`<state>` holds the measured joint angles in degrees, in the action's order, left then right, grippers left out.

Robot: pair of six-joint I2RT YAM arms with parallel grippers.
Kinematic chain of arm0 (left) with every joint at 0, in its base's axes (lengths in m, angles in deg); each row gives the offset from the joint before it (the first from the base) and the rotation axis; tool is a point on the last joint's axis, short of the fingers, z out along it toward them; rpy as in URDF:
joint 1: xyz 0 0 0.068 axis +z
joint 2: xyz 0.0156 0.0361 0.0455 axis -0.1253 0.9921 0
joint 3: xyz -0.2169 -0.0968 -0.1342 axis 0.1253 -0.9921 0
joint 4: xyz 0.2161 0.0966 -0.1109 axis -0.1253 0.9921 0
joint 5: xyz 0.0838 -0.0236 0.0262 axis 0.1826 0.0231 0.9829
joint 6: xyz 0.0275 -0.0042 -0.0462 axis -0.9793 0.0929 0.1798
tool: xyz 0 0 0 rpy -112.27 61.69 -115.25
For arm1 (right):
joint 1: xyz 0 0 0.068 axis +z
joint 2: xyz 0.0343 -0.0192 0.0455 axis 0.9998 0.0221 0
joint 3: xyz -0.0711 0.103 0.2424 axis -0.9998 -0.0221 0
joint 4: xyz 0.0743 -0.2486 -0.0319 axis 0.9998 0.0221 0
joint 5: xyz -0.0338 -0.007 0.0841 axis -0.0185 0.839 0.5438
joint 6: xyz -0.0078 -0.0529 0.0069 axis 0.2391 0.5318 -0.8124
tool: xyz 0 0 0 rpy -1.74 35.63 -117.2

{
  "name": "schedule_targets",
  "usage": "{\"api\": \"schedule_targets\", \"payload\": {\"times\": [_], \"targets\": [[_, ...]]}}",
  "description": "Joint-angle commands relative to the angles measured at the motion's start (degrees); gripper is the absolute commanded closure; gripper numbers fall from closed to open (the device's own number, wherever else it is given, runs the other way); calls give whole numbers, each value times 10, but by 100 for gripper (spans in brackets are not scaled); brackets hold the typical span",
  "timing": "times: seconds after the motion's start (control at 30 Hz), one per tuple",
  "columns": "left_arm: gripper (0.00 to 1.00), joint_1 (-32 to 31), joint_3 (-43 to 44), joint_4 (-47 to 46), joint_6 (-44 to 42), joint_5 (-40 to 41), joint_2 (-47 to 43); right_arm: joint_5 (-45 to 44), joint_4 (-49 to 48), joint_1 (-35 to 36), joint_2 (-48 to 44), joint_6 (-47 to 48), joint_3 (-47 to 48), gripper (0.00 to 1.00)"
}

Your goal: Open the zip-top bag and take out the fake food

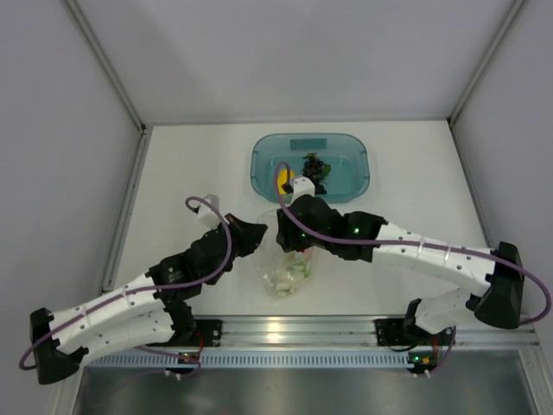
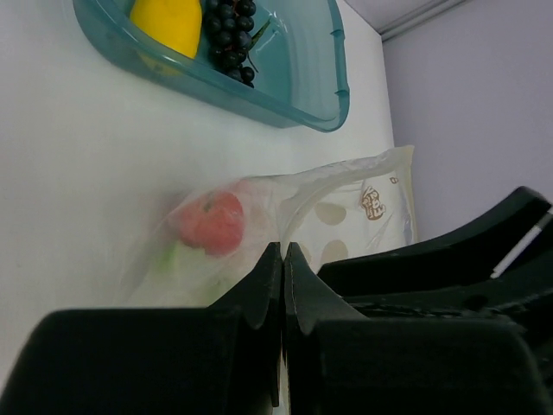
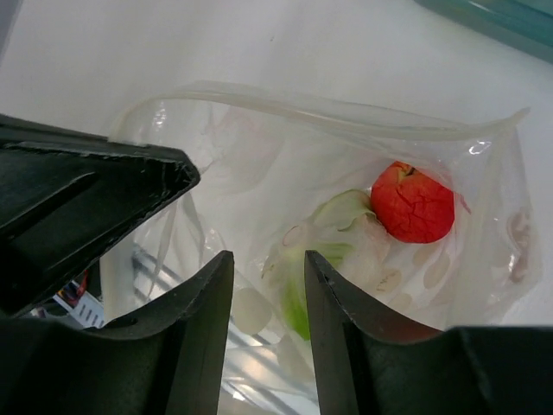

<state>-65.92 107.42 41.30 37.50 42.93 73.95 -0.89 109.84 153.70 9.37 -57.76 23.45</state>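
Left pincer (image 2: 282,249): closed, pinching zip-top bag (image 3: 285,156) rim.
Right pincer (image 3: 265,259): part-open in bag mouth, over cauliflower (image 3: 337,233).
Apple (image 3: 413,201): bagged, 2 o'clock of cauliflower.

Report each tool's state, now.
Left tool: closed, apparently pinching the zip-top bag at its rim.
Right tool: open inside that bag, above the cauliflower, gripping nothing.

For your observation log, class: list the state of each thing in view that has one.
zip-top bag: mouth open
red apple: inside bag
cauliflower: inside bag
yellow fruit: in teal tray
grape bunch: in teal tray
left claw: shut on bag rim
right claw: open, at bag mouth
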Motion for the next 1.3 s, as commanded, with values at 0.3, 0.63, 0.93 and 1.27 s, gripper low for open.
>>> {"api": "schedule_targets", "payload": {"times": [0.3, 0.63, 0.93, 1.27], "targets": [[100, -76, -31, -42, 72, 155, -68, -15, -13, -50, 83, -2, -7, 58], [100, -79, -27, -48, 85, 152, -19, 49, 30, -112, 98, 116, 46, 52], [100, -156, 11, -59, 63, 252, 54, 135, 34, -103, 73, 72, -32, 47], [100, -257, 65, -58, 39, 353, 135, 123, 33, -97, 34, 27, -108, 36]]}}
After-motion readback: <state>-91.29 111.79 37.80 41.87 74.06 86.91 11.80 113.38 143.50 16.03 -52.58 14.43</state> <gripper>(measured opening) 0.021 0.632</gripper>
